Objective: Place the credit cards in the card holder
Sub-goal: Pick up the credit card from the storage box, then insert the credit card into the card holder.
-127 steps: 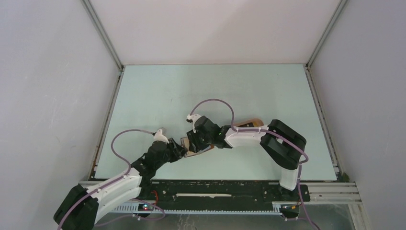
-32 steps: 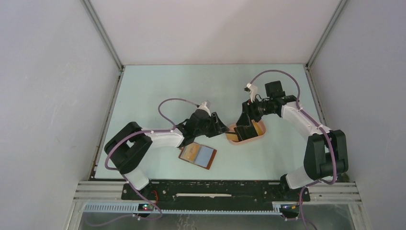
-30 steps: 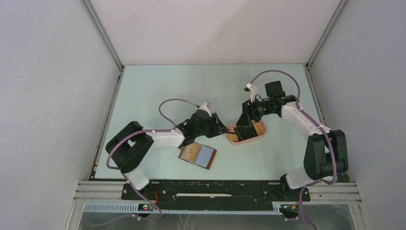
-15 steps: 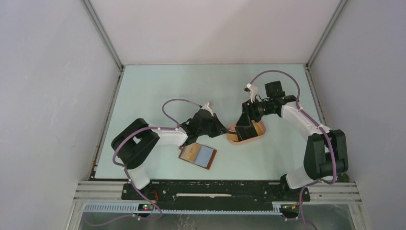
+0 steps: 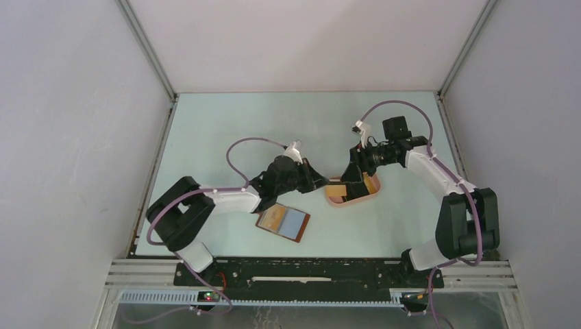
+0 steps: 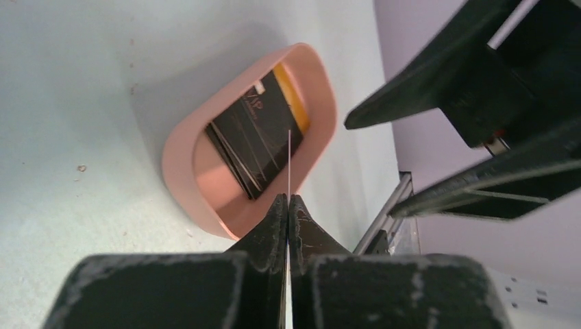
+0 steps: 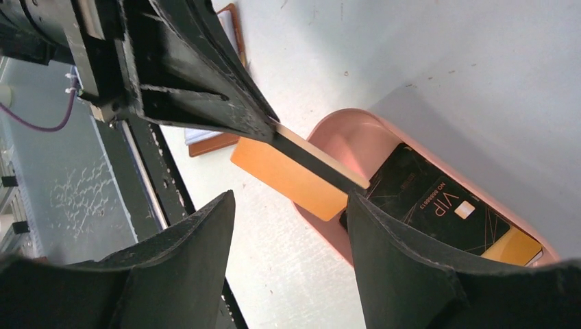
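A: The left gripper (image 6: 288, 202) has its jaws together, clamped on one short end of a thin tan-yellow plastic card (image 7: 294, 175). The right gripper (image 5: 354, 179) has its jaws apart and holds nothing. It hovers over the pink oval tray (image 6: 178, 185).

B: Where does the held card sit?

A: It is up off the table (image 5: 240, 130), with its free end over the tray's rim on the 9 o'clock side in the top view. A black plastic card (image 7: 438, 205) lies flat in the tray, and a second tan-yellow card (image 7: 510, 248) shows from under it. The reddish-brown leather card holder (image 5: 283, 222) lies open on the table, about 8 o'clock from the tray, near it but apart.

B: How will the card handle?

A: It is judged light, stiff with a little flex, and glossy, so probably slippery. A pinch across both faces near a short end suits it, because that leaves the far end free to lead into a pocket. A shallow bite could let the card pivot.

B: Which way does it point?

A: Its long axis runs roughly 9 to 3 in the top view, and the free end points toward 3, away from the holder. The left wrist view shows the card edge-on as a hairline. It will probably need swinging round toward the holder. Which way the pockets open cannot be told.
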Controlling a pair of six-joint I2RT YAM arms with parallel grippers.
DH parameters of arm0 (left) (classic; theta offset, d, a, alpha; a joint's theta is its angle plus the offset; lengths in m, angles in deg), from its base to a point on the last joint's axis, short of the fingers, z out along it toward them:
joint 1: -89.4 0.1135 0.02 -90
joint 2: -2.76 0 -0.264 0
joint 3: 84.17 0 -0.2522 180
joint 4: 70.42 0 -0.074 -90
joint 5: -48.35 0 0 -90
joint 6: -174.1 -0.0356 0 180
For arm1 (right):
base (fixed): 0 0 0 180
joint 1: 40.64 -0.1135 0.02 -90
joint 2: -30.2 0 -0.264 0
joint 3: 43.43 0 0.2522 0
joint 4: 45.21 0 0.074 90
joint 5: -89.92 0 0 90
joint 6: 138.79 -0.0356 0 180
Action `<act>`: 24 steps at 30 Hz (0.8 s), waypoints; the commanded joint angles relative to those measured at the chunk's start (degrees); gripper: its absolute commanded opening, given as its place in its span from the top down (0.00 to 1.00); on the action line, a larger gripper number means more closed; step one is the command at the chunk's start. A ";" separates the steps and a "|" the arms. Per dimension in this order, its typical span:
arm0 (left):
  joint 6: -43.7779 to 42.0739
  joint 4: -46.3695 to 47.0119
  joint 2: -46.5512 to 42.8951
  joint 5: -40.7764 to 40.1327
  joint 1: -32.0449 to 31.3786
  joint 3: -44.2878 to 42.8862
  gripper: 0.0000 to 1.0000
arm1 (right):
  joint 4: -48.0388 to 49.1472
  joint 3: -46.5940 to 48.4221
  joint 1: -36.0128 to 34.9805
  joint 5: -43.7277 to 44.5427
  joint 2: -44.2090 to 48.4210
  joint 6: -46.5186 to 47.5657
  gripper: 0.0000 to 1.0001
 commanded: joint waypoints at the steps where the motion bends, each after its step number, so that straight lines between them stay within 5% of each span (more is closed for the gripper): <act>1: -5.43 9.00 -6.86 1.57 -0.35 5.74 1.00 | -3.20 2.14 1.05 -5.59 4.45 6.48 0.30; 15: -14.06 38.87 -29.87 -1.52 -0.32 35.27 1.00 | -8.11 2.01 -3.81 -16.38 6.82 11.84 0.24; 24: -9.94 49.99 -33.35 -4.74 -0.28 41.35 1.00 | -5.77 2.02 -9.10 -23.04 3.82 7.01 0.23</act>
